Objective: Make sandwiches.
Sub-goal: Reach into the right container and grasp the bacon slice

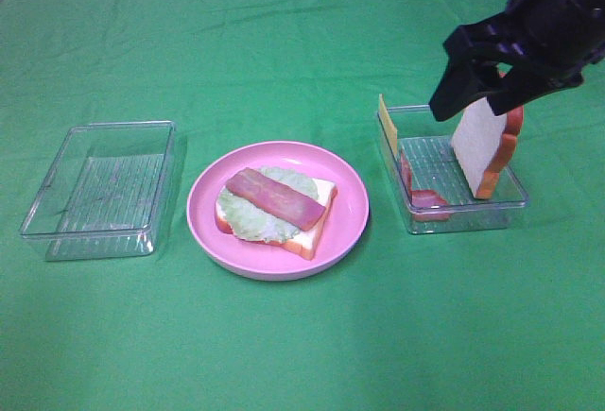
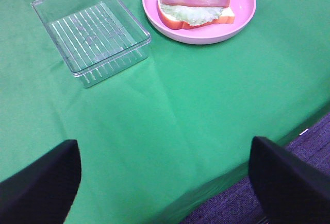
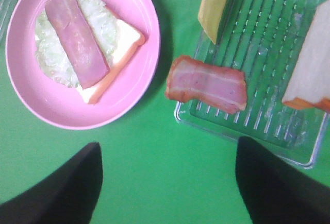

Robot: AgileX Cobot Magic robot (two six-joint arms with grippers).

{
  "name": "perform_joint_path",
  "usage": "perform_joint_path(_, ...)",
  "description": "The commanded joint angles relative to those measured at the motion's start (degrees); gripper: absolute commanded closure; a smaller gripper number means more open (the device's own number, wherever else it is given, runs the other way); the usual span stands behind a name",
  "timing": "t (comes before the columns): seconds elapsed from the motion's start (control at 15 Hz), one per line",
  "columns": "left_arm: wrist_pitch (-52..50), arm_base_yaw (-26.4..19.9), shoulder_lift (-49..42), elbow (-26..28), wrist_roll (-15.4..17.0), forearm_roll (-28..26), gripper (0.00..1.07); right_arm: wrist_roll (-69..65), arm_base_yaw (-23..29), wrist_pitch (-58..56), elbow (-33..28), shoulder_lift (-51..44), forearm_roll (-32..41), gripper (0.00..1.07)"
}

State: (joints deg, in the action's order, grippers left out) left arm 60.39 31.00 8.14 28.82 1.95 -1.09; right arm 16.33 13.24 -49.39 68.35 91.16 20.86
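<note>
R gripper (image 1: 475,99) hangs w/ jaws spread wide, nothing in them, above the clear tray (image 1: 515,205) on the right-arm side of the pink plate (image 1: 352,227). L gripper (image 2: 164,147) is also wide & bare, high over the green cloth (image 2: 206,90), well apart from the plate on its left-arm side.

On the plate: base bread slice (image 1: 319,214), lettuce round (image 1: 241,220) on it, one bacon strip (image 1: 274,198) across the top. No cheese or top slice yet, so approx. halfway.

In the tray: 2nd bread slice (image 1: 475,151) stands on edge, leaning. Cheese slice (image 1: 387,128) is propped on the wall nearest the plate. Spare bacon strip (image 3: 206,85) is draped over the plate-side rim, partly out.

Risks, my read:
- Cheese is thin & flat to the wall, so a finger prob. catches the wall & shoves the tray toward the plate.
- Coming down near that rim could flick the spare bacon out.
- Upright slice may tip if nudged on one face only.
- Anything set down off-centre could skid the top bacon off the lettuce.
</note>
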Motion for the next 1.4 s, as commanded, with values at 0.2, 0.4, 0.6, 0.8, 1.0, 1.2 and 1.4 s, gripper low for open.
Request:
perform_joint_path(0.2, -0.46, 0.17, -0.34, -0.11, -0.17, -0.17, 0.24, -9.63, 2.23, -1.89, 9.68, 13.12, -3.72, 0.42)
perform_joint_path(0.4, -0.40, 0.17, -0.40, -0.11, -0.17, -0.17, 0.24, -9.74, 2.23, -1.43, 12.89, 20.40, -3.95, 0.42)
perform_joint_path(0.6, -0.46, 0.17, -0.40, -0.11, -0.17, -0.17, 0.24, -13.01, 2.18, 0.80, 15.64, 26.07, -7.73, 0.42)
perform_joint_path(0.8, -0.46, 0.17, -0.40, -0.11, -0.17, -0.17, 0.24, -13.24, 2.18, 2.18, 15.93, 27.96, -7.79, 0.49)
perform_joint_path(1.0, -0.46, 0.17, -0.40, -0.11, -0.17, -0.17, 0.24, -13.24, 2.18, -0.06, 15.93, 28.76, -6.59, 0.58)
perform_joint_path(1.2, -0.46, 0.17, -0.40, -0.11, -0.17, -0.17, 0.24, -13.24, 2.18, -1.72, 15.93, 28.71, -4.81, 0.58)
perform_joint_path(1.4, -0.46, 0.17, -0.40, -0.11, -0.17, -0.17, 0.24, -13.24, 2.18, -3.90, 15.93, 28.71, -4.70, 0.65)
